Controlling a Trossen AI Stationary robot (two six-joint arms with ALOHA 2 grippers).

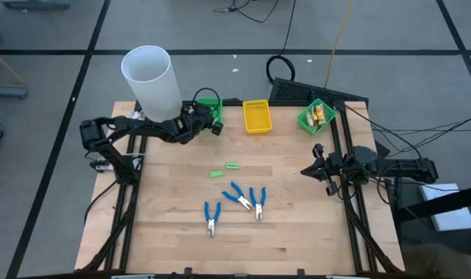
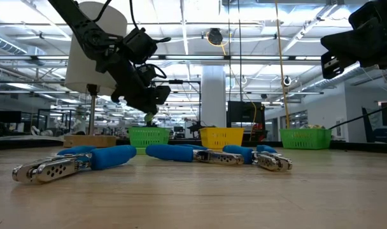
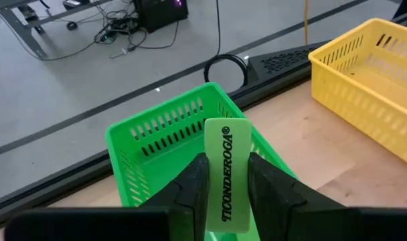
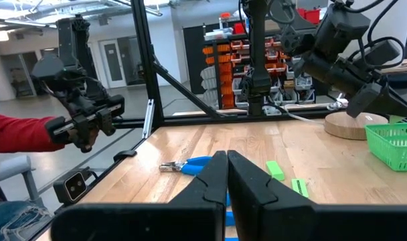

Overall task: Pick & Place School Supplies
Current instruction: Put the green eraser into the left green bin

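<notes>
My left gripper (image 1: 205, 114) is shut on a light-green eraser (image 3: 227, 175) printed TICONDEROGA, above the left green bin (image 3: 165, 131), which also shows in the high view (image 1: 211, 103). Two more light-green erasers (image 1: 234, 166) (image 1: 216, 173) lie flat mid-table. Three blue-handled pliers (image 1: 211, 217) (image 1: 237, 195) (image 1: 258, 203) lie flat nearer the front. My right gripper (image 1: 309, 169) is shut and empty, raised over the table's right side. Yellow-orange pieces lie in the right green bin (image 1: 316, 116). My left gripper pinches the eraser's two long narrow sides (image 3: 210, 194) between its two fingers (image 3: 193, 184), with the printed face toward the wrist camera. The eraser's far end (image 3: 226, 128) sticks out past the fingertips. The eraser is lifted clear, over the green bin's near rim.
A yellow bin (image 1: 256, 116) stands between the two green bins along the far edge. A tall white cylinder (image 1: 150, 77) stands at the far left, beside my left arm. A person's red sleeve (image 4: 16, 134) shows beyond the table in the right wrist view.
</notes>
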